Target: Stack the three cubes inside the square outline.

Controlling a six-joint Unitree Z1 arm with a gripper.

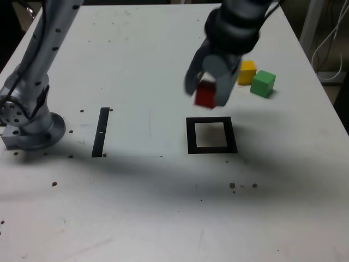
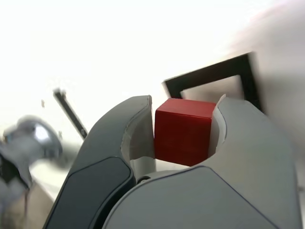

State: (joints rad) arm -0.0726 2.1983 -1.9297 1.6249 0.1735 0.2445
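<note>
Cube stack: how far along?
Done: nothing is in the square outline yet; its white centre is bare. In hand: the gripper is shut on the red cube, carried above the table close to the outline. Left: place red, then stack the yellow cube and green cube, both on the table.

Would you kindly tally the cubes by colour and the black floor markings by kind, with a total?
Small matte red cube, held in the gripper: 1
Small matte yellow cube: 1
Small matte green cube: 1
Thick black square outline: 1
Straight black strip: 1
Total: 5
</note>
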